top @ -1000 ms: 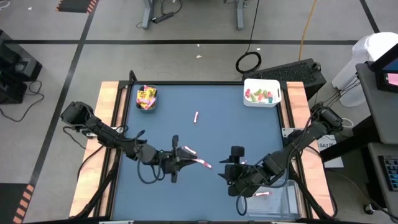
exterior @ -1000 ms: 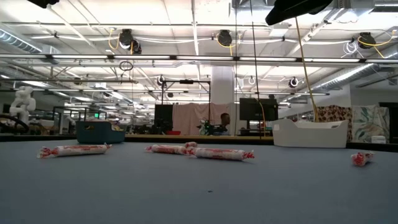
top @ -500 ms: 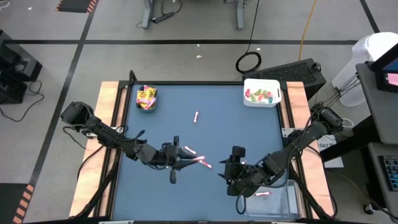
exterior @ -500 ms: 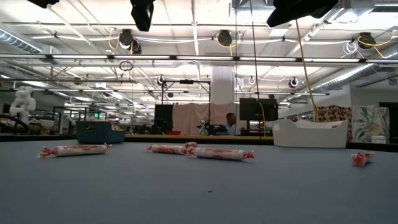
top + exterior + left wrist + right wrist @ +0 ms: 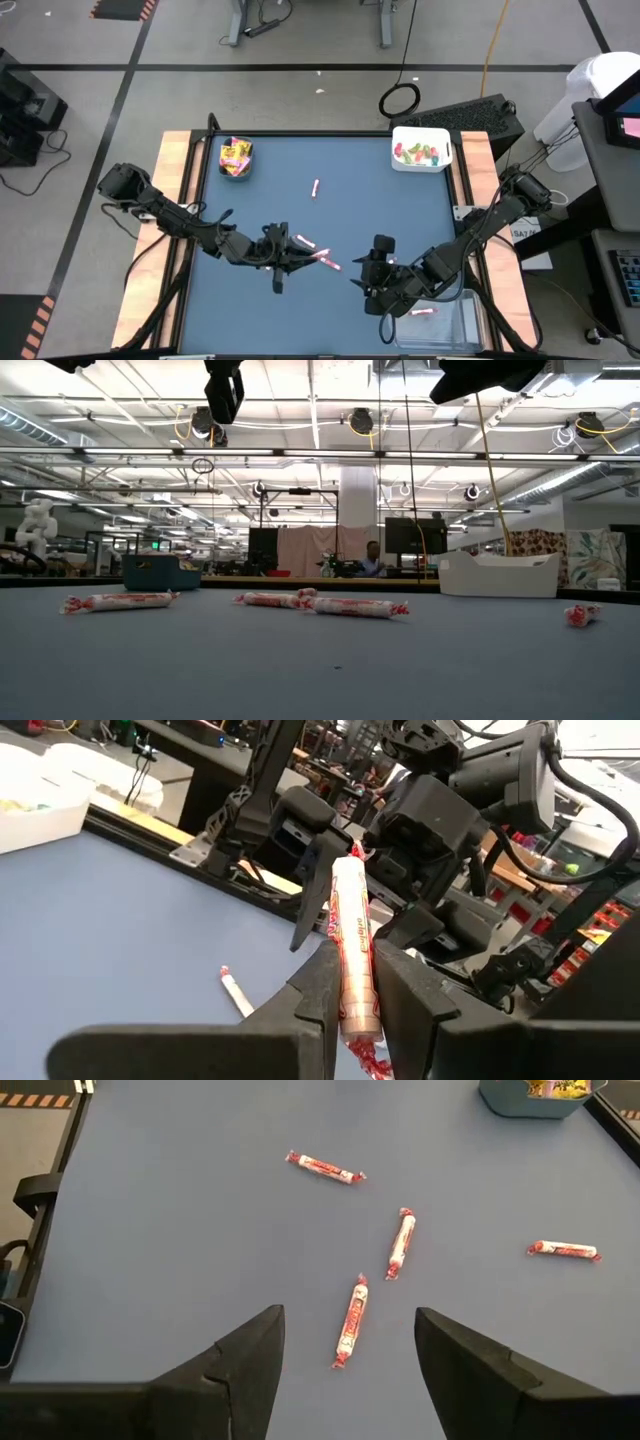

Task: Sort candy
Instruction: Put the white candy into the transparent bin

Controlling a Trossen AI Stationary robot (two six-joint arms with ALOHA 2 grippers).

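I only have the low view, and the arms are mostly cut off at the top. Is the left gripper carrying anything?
Observer: Yes, the left gripper is shut on a pink-white candy stick.
Operator: And the right one?
Observer: The right gripper is open and empty, above loose sticks on the table.
Operator: Anything in the clear bin?
Observer: One stick lies in the clear bin by the right arm.
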